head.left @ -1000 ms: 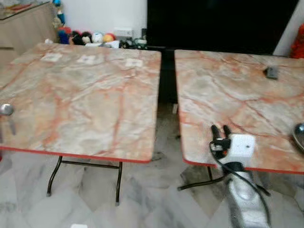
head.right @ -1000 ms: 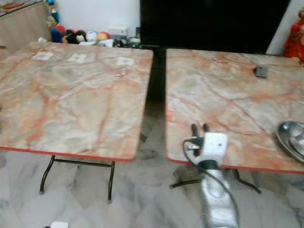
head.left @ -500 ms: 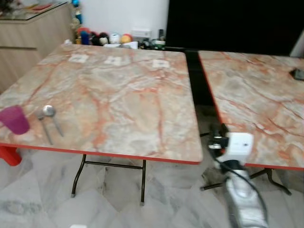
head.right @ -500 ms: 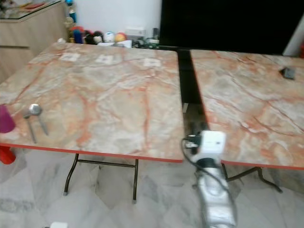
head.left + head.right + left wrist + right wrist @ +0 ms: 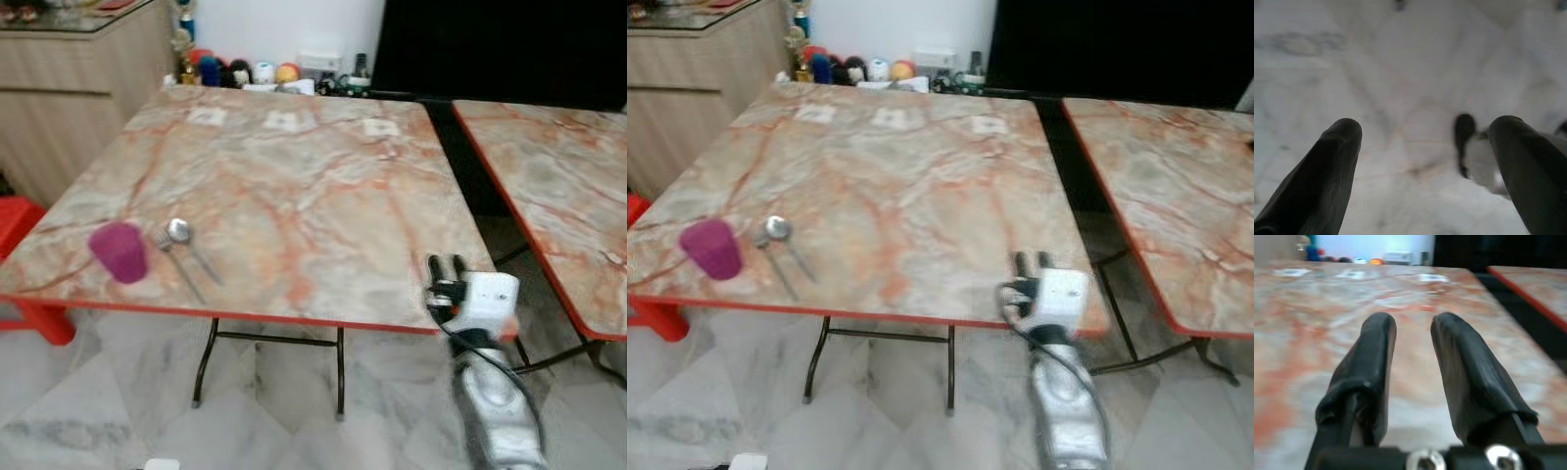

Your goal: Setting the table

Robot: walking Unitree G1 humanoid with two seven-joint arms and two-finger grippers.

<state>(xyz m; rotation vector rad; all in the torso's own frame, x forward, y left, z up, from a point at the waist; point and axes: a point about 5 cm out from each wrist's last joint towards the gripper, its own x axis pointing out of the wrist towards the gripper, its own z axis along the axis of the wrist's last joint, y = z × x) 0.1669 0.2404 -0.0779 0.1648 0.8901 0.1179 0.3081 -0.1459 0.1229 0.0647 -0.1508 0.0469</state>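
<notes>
**Marble table with cup and cutlery, right hand raised at the near edge**

Marble-patterned in cream and orange with a red rim, the table point(image 5: 294, 186) stands on thin black folding legs over a pale tiled floor point(image 5: 98, 392). Near its front left corner a magenta cup point(image 5: 119, 252) stands upright. Just beside the cup lie a spoon point(image 5: 182, 236) and a second slim metal utensil point(image 5: 168, 249), side by side with their handles running toward the near edge; which kind the second one is cannot be made out through the blur. Three small white squares point(image 5: 282, 121) sit in a row near the far edge.

The right hand point(image 5: 447, 263) is raised over the near right corner of this table, its silver arm and white wrist block coming up from below. In the right wrist view its two black fingers point(image 5: 1376, 347) point across the tabletop, a narrow gap between them and nothing held. It is well apart from the cup and cutlery.

The left hand point(image 5: 1425, 156) points down at the floor, fingers point(image 5: 1327, 166) spread wide and empty.

A second table point(image 5: 549, 186) of the same pattern stands to the right, apart from the first by a dark gap. A wooden cabinet point(image 5: 69, 88) stands to the left, a red stool point(image 5: 24, 255) by the front left corner, and small colourful toys point(image 5: 235, 72) line the far wall.
</notes>
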